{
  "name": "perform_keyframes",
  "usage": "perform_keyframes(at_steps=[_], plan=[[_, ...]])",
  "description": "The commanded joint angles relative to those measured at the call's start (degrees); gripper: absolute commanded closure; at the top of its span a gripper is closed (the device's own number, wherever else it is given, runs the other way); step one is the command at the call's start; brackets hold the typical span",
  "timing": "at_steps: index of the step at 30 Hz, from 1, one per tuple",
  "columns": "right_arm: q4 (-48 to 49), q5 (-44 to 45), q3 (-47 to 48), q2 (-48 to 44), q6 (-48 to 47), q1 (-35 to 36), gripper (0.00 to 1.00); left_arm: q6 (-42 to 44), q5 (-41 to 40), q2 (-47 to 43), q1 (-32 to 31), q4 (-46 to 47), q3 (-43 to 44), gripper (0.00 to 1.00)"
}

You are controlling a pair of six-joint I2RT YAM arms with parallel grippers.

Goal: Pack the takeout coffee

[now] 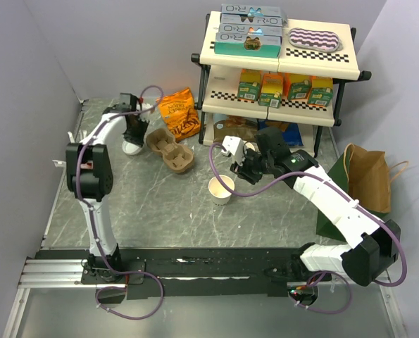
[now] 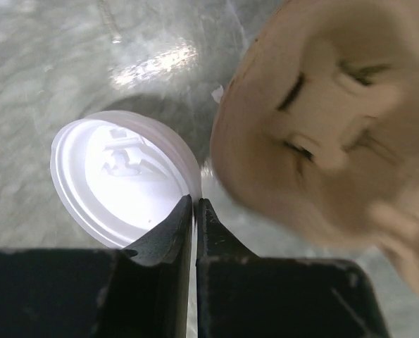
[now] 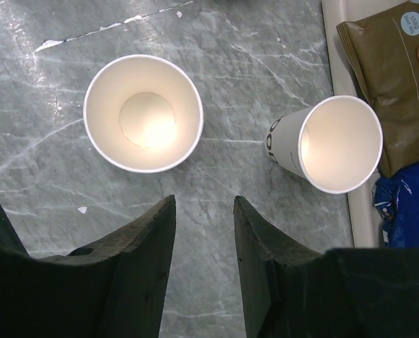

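Observation:
Two like cream-white paper cups show in the right wrist view. One stands upright and open (image 3: 143,113) (image 1: 221,189); the other (image 3: 339,144) stands upright too, nearer the shelf. Neither carries a lid, so I cannot tell which is the takeout coffee. My right gripper (image 3: 203,201) (image 1: 241,165) hangs open above the bare table between them. At the far left a round white sip lid (image 2: 117,179) (image 1: 132,148) hangs just above the table. My left gripper (image 2: 195,201) (image 1: 133,137) is shut on the lid's right rim. The brown pulp cup carrier (image 2: 322,127) (image 1: 170,149) sits right beside it.
An orange snack bag (image 1: 181,114) lies behind the carrier. A three-tier shelf rack (image 1: 279,70) with boxes and juice cartons stands at the back right, with a brown packet (image 3: 392,77) and a blue one (image 3: 405,208) at its foot. A brown paper bag (image 1: 367,179) stands at the right.

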Motion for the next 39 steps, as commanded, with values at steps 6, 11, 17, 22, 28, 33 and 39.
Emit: perform_keyframes(at_steps=[6, 11, 17, 22, 28, 33, 39], plan=[[2.1, -1.0, 2.6, 0.8, 0.7, -0.4, 0.54, -6.3, 1.1, -11.6, 2.4, -2.1, -0.9, 0.99], [2.1, -1.8, 3.8, 1.7, 1.0, -0.4, 0.54, -5.4, -4.6, -13.6, -0.1, -0.6, -4.7, 0.99], [2.3, -2.1, 4.0, 1.9, 1.3, -0.3, 0.54, -3.0, -4.6, -15.2, 0.6, 1.5, -9.8, 0.99], [2.2, -2.8, 3.8, 1.8, 2.0, -0.4, 0.54, -3.2, 0.5, -13.2, 1.3, -1.5, -11.8, 0.99], [2.2, -3.0, 3.9, 1.9, 2.2, -0.3, 0.54, -4.0, 2.4, -12.2, 1.3, 0.1, -13.9, 0.84], [2.4, -3.0, 3.2, 1.6, 2.3, -0.2, 0.54, -3.5, 2.6, -10.7, 1.3, -0.3, -13.0, 0.84], [2.7, -2.8, 3.2, 1.8, 2.3, -0.4, 0.53, -3.8, 4.8, -9.6, 1.3, -1.4, -12.5, 0.96]])
